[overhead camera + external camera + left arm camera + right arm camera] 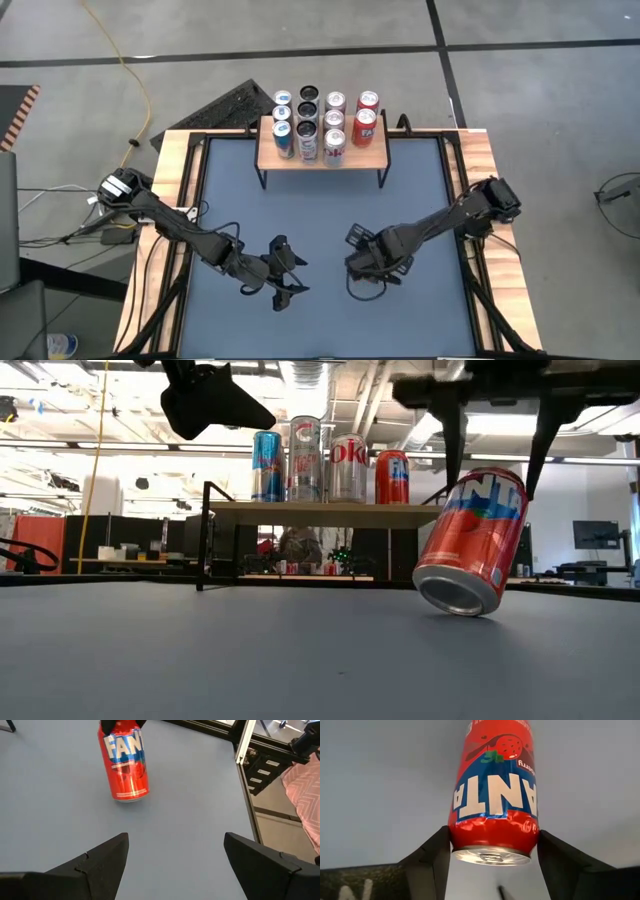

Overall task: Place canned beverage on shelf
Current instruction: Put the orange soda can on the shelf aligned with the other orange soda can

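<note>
Can [494,802], tilted, lower right of low view, pinched near its top rim by right gripper [494,851] w/ narrowed fingers (could slip out en route to shelf [325,512]).

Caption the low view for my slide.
Right end effector grips a tilted red Fanta can above the table; stocked shelf behind.

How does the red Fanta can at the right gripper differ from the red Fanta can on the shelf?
The red Fanta can at the right gripper is tilted, with its base lifted off the table; the red Fanta can on the shelf stands upright on the shelf top. The first sits between the right gripper's fingers by its top end; the second stands untouched in a row with other cans. Both are red with the same blue logo.
</note>
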Tool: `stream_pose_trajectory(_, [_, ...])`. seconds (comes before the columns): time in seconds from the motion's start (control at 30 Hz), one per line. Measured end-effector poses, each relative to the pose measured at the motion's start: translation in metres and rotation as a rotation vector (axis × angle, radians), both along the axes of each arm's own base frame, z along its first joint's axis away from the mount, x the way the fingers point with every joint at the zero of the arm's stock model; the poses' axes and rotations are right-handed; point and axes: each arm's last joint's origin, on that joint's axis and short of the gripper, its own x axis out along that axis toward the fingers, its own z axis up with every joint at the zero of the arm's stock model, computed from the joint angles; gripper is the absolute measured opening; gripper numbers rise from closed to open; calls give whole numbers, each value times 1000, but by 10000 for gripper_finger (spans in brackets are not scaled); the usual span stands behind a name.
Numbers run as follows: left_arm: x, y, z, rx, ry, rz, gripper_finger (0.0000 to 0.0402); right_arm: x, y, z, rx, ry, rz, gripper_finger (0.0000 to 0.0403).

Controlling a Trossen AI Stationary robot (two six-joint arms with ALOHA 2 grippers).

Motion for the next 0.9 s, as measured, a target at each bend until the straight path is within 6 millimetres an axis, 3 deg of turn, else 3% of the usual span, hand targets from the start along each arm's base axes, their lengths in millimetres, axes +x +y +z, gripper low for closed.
stream_pose_trajectory(0.13, [0,0,0,3,-1,-1,316,-4,13,-1,-79,2,138,236])
stream_pose_trajectory(0.33, [1,1,1,6,-12,13,316,-5,35,-15,-362,85,468,234])
stream_pose_trajectory(0.5, [1,1,1,3,-18,14,316,11,50,-33,-483,132,521,234])
stream_pose_trajectory(0.67, [1,1,1,3,-17,14,316,33,62,-47,-554,59,496,231])
stream_pose_trajectory(0.9, [1,1,1,8,-13,17,316,36,65,-47,-624,38,494,197])
